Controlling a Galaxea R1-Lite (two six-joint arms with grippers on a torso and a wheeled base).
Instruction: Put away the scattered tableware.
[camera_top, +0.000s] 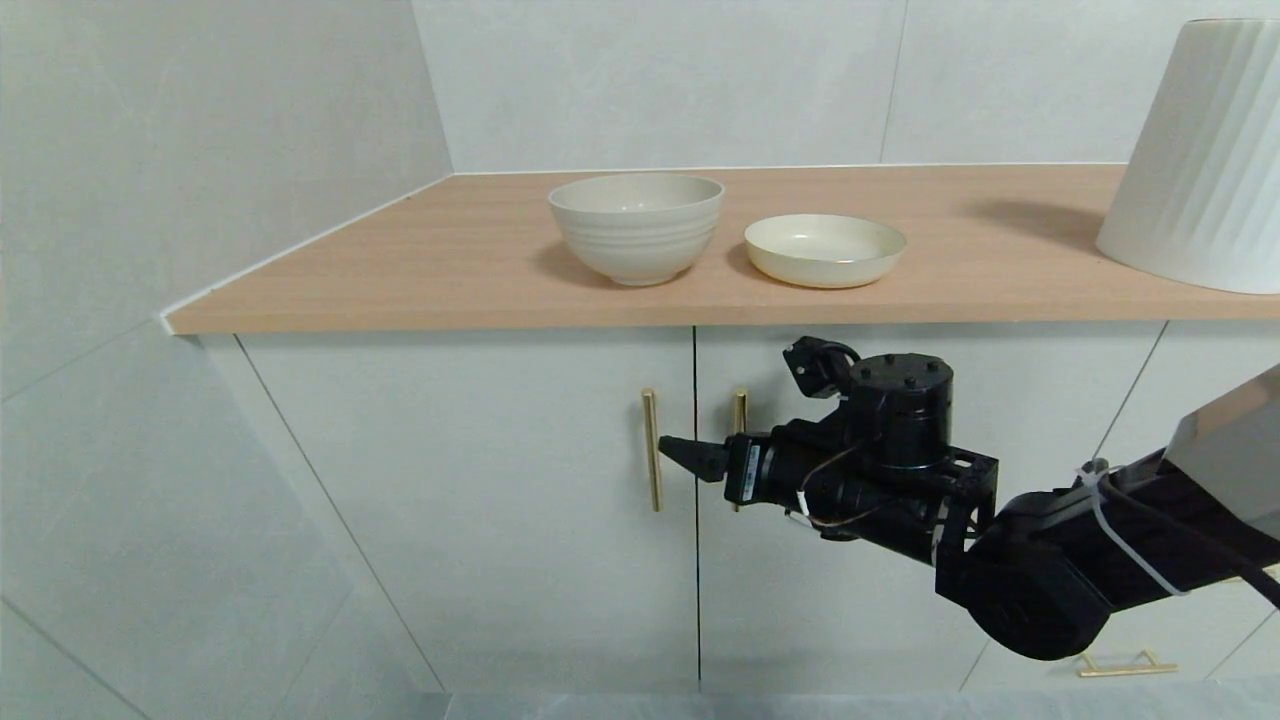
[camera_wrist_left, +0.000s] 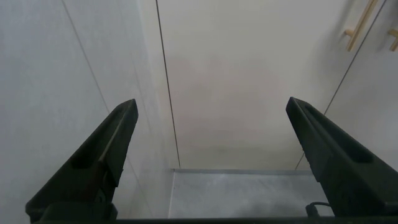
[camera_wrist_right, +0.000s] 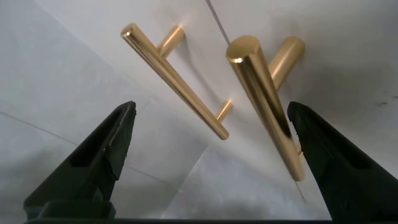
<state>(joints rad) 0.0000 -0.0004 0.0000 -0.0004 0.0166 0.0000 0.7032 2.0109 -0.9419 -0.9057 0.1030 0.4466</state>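
Observation:
A cream ribbed bowl (camera_top: 636, 226) and a shallow cream plate (camera_top: 824, 249) sit side by side on the wooden countertop (camera_top: 420, 270). Below them are two white cabinet doors with upright gold handles, one on the left door (camera_top: 651, 450) and one on the right door (camera_top: 739, 415). My right gripper (camera_top: 685, 455) is level with the handles, pointing at the door seam. In the right wrist view it (camera_wrist_right: 211, 115) is open, with the near handle (camera_wrist_right: 264, 106) and the far handle (camera_wrist_right: 174, 81) between its spread fingers, untouched. My left gripper (camera_wrist_left: 211, 112) is open and holds nothing, low before the cabinet front.
A large white ribbed shade (camera_top: 1200, 160) stands on the counter at the far right. Tiled wall closes off the left side. A horizontal gold handle (camera_top: 1125, 663) sits low on the right. The grey floor (camera_wrist_left: 236, 193) lies below the cabinet.

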